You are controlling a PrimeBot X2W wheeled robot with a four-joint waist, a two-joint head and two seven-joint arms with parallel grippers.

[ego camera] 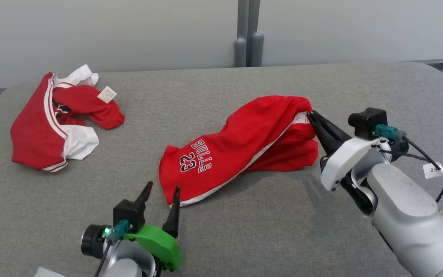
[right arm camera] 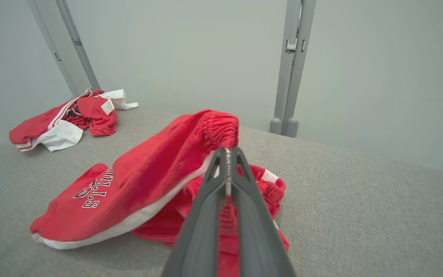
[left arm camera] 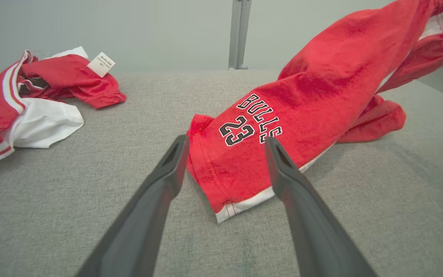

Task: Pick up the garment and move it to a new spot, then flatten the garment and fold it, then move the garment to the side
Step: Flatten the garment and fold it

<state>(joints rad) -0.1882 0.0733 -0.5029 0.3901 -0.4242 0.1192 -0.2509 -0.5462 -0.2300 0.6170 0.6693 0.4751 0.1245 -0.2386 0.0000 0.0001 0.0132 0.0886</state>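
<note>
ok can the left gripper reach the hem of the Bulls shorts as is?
Probably yes. The left gripper is open with the hem of the shorts right ahead of its fingers, nothing between. The right gripper only pinches the far waistband.

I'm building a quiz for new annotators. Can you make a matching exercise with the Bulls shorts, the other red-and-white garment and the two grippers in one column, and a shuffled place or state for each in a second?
Column one
1. Bulls shorts
2. second red-and-white garment
3. left gripper
4. right gripper

Column two
A. shut on a waistband
B. crumpled at the far left
C. open, near a leg hem
D. waistband end raised, printed end lying down

Pairs: 1-D, 2-B, 3-C, 4-A
</note>
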